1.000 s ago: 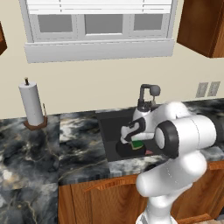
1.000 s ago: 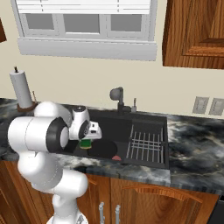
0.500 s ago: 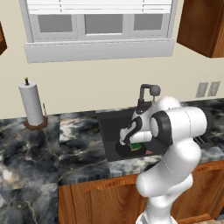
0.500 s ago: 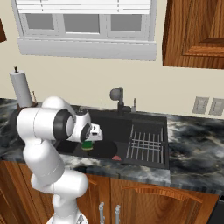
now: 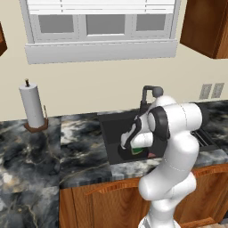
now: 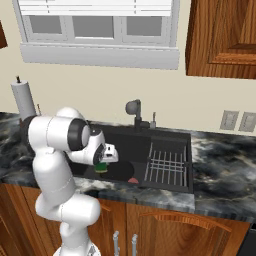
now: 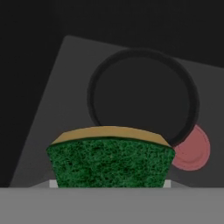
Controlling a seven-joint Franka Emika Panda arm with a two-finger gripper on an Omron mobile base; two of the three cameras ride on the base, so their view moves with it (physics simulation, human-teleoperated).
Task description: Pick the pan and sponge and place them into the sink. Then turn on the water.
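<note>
At the far left of your left base view a paper towel roll (image 5: 32,106) stood on the dark marbled counter (image 5: 40,151), under the white window (image 5: 100,26). Mid-frame, the sink (image 5: 111,129) lay sunk in that counter with its faucet (image 5: 148,94) behind. Your gripper (image 5: 133,146) hung over the basin, clenched on the sponge (image 7: 110,157). In your hand view the pan (image 7: 142,96) lay flat on the sink floor, overlapping the red mark (image 7: 192,151) at lower right. At the right, the drying rack (image 6: 167,165) sat in the basin below wooden cabinets (image 6: 220,37).
</note>
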